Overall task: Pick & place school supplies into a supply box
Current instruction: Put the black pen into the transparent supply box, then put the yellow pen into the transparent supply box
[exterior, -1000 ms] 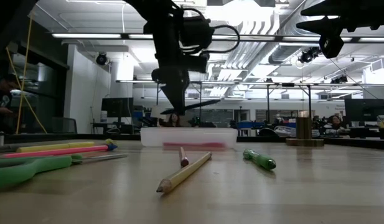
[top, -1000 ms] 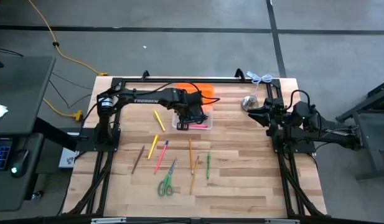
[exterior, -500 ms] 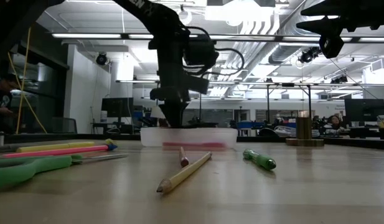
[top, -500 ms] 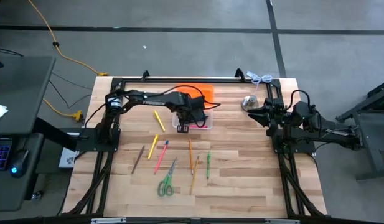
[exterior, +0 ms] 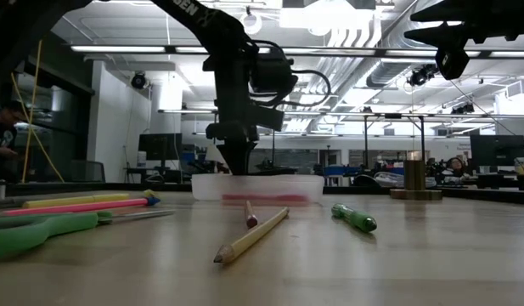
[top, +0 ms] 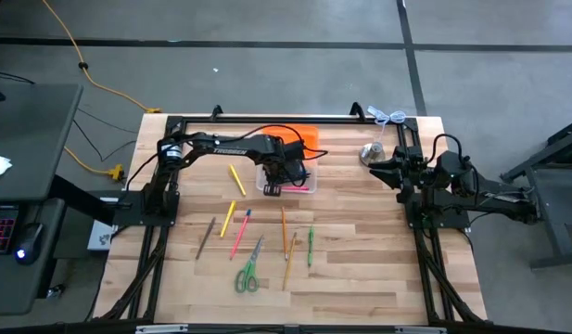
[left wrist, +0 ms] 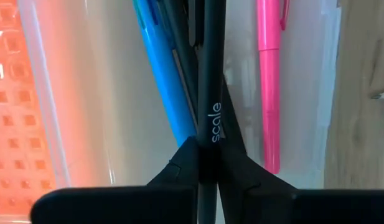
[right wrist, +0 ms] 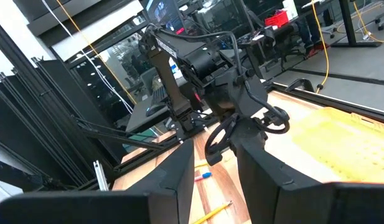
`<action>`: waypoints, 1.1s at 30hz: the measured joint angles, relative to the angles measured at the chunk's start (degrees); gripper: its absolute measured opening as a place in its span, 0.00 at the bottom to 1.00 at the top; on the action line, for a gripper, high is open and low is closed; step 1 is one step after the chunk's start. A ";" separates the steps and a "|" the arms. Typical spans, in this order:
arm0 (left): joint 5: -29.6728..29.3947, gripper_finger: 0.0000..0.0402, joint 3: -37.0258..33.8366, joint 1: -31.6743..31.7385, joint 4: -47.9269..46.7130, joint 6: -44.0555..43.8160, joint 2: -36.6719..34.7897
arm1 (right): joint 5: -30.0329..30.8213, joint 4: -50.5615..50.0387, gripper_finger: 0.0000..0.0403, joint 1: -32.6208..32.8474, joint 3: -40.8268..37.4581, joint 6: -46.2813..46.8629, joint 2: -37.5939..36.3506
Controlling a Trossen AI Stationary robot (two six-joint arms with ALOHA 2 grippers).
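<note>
item: black pen (left wrist: 207,93), marked "scale", pinched narrow between the left gripper (left wrist: 207,171) fingers over the supply box (top: 287,178), beside blue and pink pens inside; likely light, stiff, slick-barrelled, best held mid-shaft; right gripper (right wrist: 215,163) idle, part-open.

Dark arms, white lettering, looping black cables

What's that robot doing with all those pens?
The left gripper is down inside the supply box, its fingers closed on a black pen it is putting in. A blue pen and a pink pen already lie in the box. More pens, pencils and green scissors wait on the table. The right gripper rests open at the table's right edge.
</note>
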 joint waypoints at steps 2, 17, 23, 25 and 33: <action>-0.05 0.17 0.00 -0.07 0.00 0.09 0.00 | 0.01 0.00 0.24 -0.01 0.00 0.00 0.00; -0.03 0.22 0.00 -0.15 0.12 0.18 -0.02 | 0.00 0.00 0.25 -0.01 0.01 -0.03 0.00; -0.16 0.29 0.00 -0.15 0.13 0.00 -0.02 | 0.00 0.00 0.25 -0.02 0.01 -0.03 0.00; -0.29 0.31 0.00 -0.15 0.11 -0.08 -0.02 | -0.10 0.00 0.25 -0.02 0.01 -0.03 0.01; -0.75 0.37 4.06 -0.15 -6.77 -3.10 -0.15 | -0.15 0.00 0.25 -0.02 0.00 -0.03 0.02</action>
